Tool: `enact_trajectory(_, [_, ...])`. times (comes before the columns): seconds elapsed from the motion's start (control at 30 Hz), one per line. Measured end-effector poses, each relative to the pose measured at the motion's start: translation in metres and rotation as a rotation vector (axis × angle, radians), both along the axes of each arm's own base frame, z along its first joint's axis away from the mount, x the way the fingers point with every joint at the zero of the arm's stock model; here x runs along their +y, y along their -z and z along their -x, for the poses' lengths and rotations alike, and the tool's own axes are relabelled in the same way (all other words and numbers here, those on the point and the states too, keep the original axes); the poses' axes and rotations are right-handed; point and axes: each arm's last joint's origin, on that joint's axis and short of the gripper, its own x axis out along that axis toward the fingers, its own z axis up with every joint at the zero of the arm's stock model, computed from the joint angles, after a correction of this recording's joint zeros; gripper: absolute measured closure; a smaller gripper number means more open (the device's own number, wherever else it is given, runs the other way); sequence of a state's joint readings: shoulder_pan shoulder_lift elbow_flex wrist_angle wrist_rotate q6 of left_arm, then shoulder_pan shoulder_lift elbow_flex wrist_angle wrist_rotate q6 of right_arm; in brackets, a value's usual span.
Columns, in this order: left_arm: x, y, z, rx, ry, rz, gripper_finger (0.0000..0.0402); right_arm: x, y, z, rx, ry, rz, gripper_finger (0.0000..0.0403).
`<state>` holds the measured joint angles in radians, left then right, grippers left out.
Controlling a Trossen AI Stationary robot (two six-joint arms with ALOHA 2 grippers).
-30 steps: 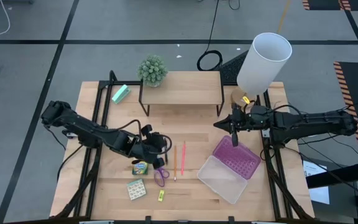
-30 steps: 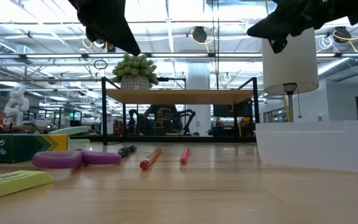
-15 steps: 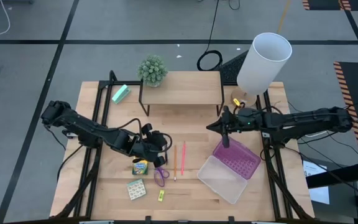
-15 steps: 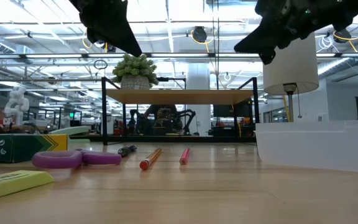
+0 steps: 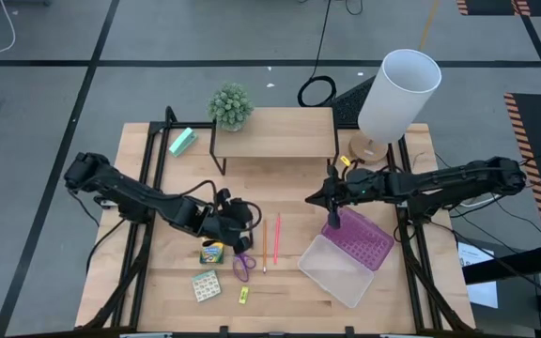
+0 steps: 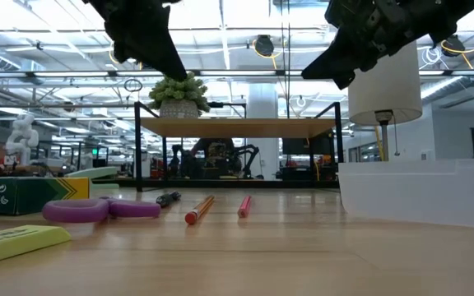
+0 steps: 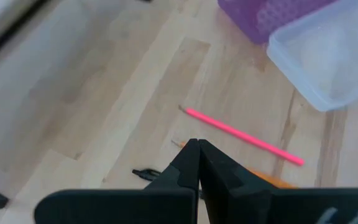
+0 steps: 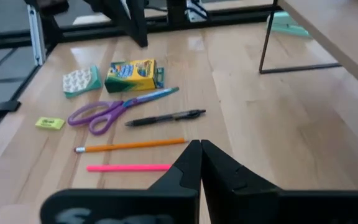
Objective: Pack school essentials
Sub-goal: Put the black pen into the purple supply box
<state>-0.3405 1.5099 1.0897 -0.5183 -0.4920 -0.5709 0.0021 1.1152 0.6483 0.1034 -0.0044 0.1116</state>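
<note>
Crayon box (image 5: 212, 252), scissors (image 5: 242, 267), 2 pencils (image 5: 270, 240) between both arms.

2 matte black arms built of jointed, blocky segments, with thin black cables looped along them. The right arm (image 5: 440, 180) carries a small yellow tag near its wrist. Each ends in 2 smooth, dark, wedge-shaped fingers (image 8: 194, 165).

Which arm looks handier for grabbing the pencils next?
Probably the left. Its tool hangs just beside the orange pencil and pink pencil, while the right tool is farther off, near the purple lid.
</note>
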Motion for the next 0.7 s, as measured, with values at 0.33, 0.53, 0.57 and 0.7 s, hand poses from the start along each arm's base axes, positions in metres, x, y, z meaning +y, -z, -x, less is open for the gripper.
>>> enact_trajectory(0.33, [0.008,0.027,-0.015,0.072,-0.143,0.229,0.0271,0.001,-0.003,0.002,-0.008,-0.061,0.021,0.0403])
enact_trajectory(0.53, [0.021,0.029,-0.018,0.061,-0.279,0.358,0.0250,0.002,-0.001,0.004,0.015,-0.118,0.056,0.0403])
enact_trajectory(0.57, [0.022,0.029,-0.018,0.056,-0.297,0.371,0.0250,0.002,0.000,0.004,0.018,-0.121,0.064,0.0403])
enact_trajectory(0.7, [0.019,0.029,-0.017,0.034,-0.377,0.438,0.0250,0.002,0.001,0.004,0.026,-0.138,0.100,0.0403])
